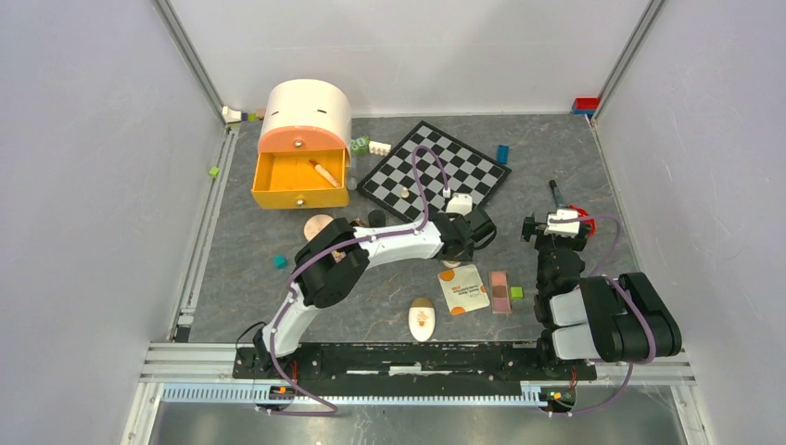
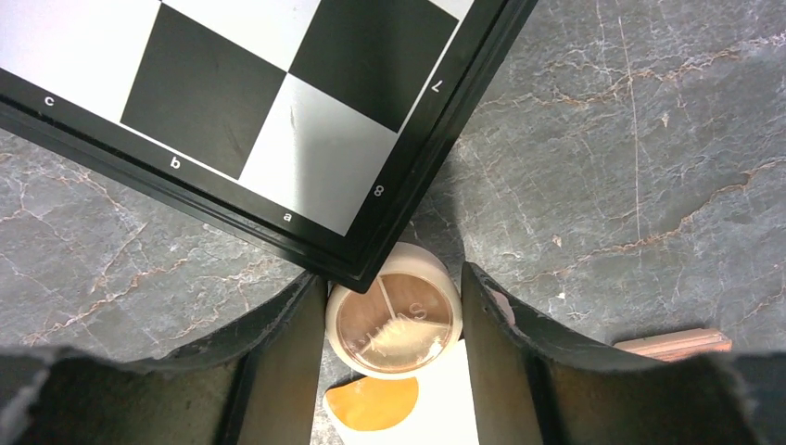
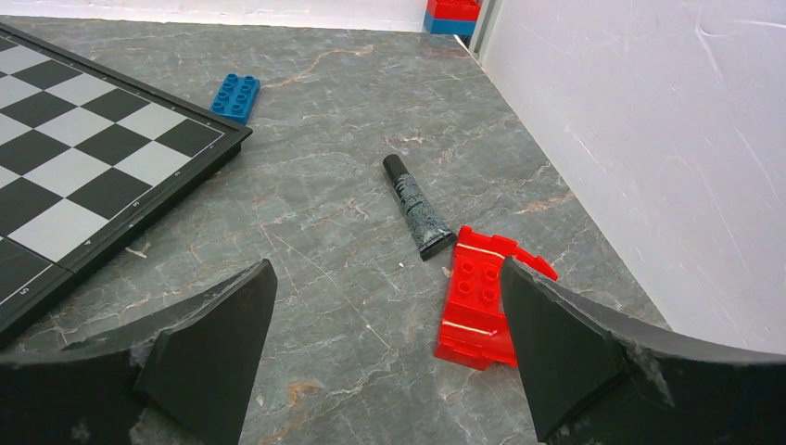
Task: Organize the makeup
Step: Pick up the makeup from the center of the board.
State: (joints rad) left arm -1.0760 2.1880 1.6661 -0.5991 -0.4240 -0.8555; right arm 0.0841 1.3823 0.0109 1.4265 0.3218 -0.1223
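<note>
Grey marbled tabletop (image 1: 241, 269) fills the space between plain white walls (image 1: 83, 139), and there is a fair bit scattered about. A black-and-grey chessboard (image 1: 436, 171) sits towards the back, with an orange drawer box (image 1: 301, 148) under a pale domed top to its left, its drawer pulled out. A white-orange sachet (image 1: 465, 289), a pink-brown blush palette (image 1: 500, 291) with a green cube (image 1: 516, 293) just beside it, and a cream oval (image 1: 423, 320) lie nearer the arms. The chessboard gets in the way here. Its near corner overhangs the far rim of the round compact (image 2: 394, 320), which rests partly on the sachet's edge. The left claw (image 2: 391, 278) is down over that compact, one finger on each side and right up against its rim; I cannot tell whether they are pinching it. Over on the right, the right claw (image 3: 387, 269) is spread wide with nothing in it. A black tube (image 3: 417, 206) lies beyond it, its end touching a red brick (image 3: 482, 301). A blue brick (image 3: 234, 96) lies further back beside the chessboard.
</note>
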